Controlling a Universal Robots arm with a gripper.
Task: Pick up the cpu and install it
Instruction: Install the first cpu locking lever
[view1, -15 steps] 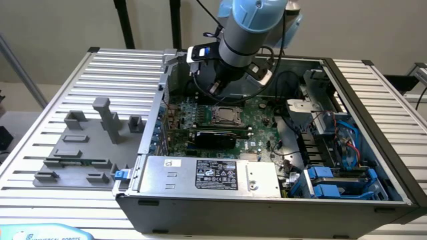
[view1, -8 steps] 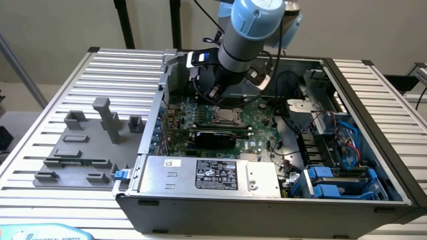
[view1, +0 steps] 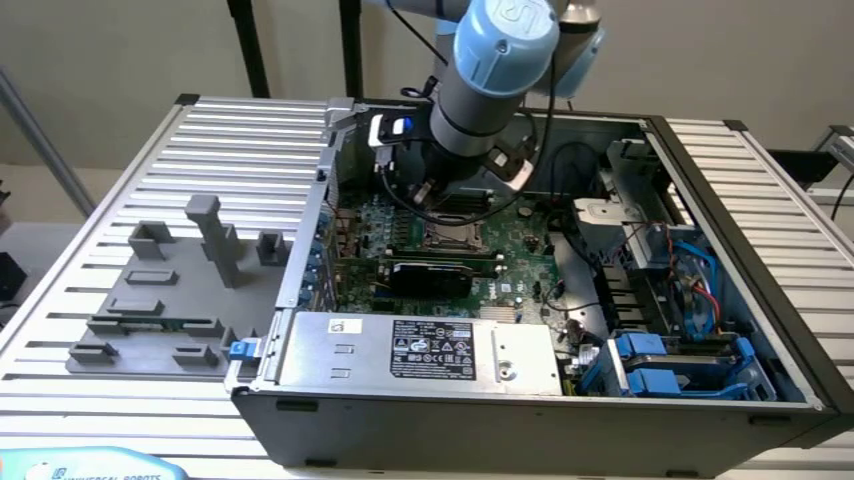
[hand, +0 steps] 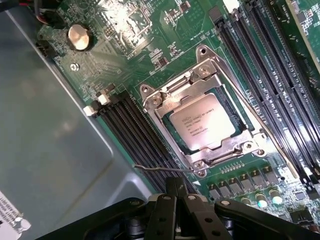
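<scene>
Black pincer (hand: 179, 189) tips are pressed together with nothing between them, hanging just above a thin wire lever (hand: 160, 169) and the near ends of the dark memory slots (hand: 132, 127). Just beyond the lever lies the metal socket frame (hand: 165, 95), and the cpu (hand: 202, 122) sits flat inside it, silver top up with its print readable, apart from the pincer.

Judging from this, the risk lies in how close the tips are to the board. A drop or a sideways drift could catch the lever, scrape the slots, or knock the frame. If the chip is not fully seated, any push on it could bend the contacts beneath.

The wrist view gives the chip's seat and the lever close up. The exterior view gives the wider setting: the arm (view1: 487, 60) reaching down into the open computer case (view1: 754, 200), with grey blocks (view1: 214, 235) on the slatted table (view1: 254, 130) at the exterior view's left.
</scene>
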